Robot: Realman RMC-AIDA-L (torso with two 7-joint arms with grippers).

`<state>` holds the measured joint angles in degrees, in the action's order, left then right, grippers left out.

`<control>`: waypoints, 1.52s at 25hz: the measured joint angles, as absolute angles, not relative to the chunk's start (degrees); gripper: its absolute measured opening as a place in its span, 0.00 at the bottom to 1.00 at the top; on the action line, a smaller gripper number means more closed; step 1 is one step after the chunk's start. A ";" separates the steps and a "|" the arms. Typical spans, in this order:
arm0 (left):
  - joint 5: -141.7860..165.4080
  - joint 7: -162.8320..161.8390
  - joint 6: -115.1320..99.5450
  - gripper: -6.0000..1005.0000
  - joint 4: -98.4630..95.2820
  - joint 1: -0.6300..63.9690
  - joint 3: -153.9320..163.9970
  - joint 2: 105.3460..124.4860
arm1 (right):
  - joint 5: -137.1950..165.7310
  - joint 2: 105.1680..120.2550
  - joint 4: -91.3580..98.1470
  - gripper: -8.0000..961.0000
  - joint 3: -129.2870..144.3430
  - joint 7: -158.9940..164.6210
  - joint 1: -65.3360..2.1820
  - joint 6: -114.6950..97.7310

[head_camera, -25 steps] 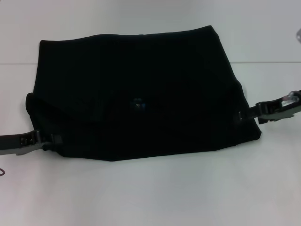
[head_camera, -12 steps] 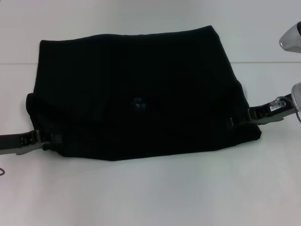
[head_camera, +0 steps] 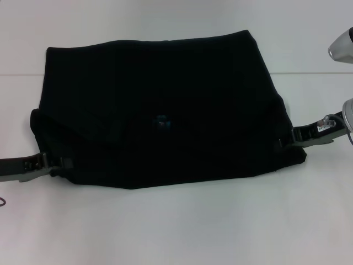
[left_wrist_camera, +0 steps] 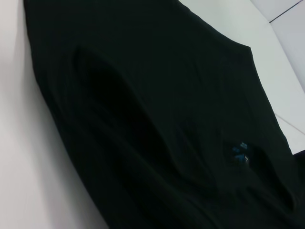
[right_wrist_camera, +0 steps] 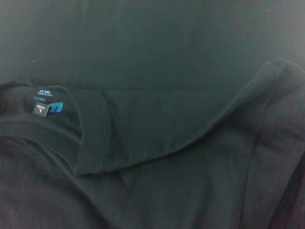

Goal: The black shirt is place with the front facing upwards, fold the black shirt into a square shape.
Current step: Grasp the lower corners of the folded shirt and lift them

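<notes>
- One large plain black cloth shirt [head_camera: 160,110] lies partly folded on the white counter [head_camera: 182,226], a single blue neck label [head_camera: 161,121] showing near its middle.
- Two claws are in view.
- The left claw [head_camera: 62,164] sits at the shirt's near left corner, closed on the cloth edge.
- The right claw [head_camera: 287,141] sits at the shirt's right edge; whether it grips cannot be told.
- Lettering count: one readable, the size letter "L" on the neck label.

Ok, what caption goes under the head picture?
Both grippers, left and right, at the side edges of the folded shirt.
</notes>
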<state>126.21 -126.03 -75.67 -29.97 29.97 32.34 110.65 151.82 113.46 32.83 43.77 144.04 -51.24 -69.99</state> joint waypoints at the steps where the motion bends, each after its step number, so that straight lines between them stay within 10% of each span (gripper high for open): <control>1: 126.21 -126.03 -75.69 0.06 -29.97 29.97 32.34 110.65 | 151.83 113.46 32.80 0.38 43.77 144.07 -51.24 -69.99; 17: 125.64 -126.02 -80.09 0.06 -30.02 29.88 29.68 110.42 | 148.21 111.67 38.98 0.02 42.14 141.14 -46.83 -76.16; 27: 126.19 -129.04 -95.06 0.06 -29.81 28.48 29.43 109.98 | 142.38 108.43 42.93 0.02 36.96 131.66 -39.68 -93.39; 38: 142.01 -130.65 -108.36 0.06 -30.08 28.12 29.77 109.13 | 146.07 110.11 42.28 0.02 37.62 114.70 -33.70 -110.30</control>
<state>142.01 -130.65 -108.36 -30.08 28.12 29.77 109.13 146.07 110.11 42.28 37.62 114.70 -33.70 -110.30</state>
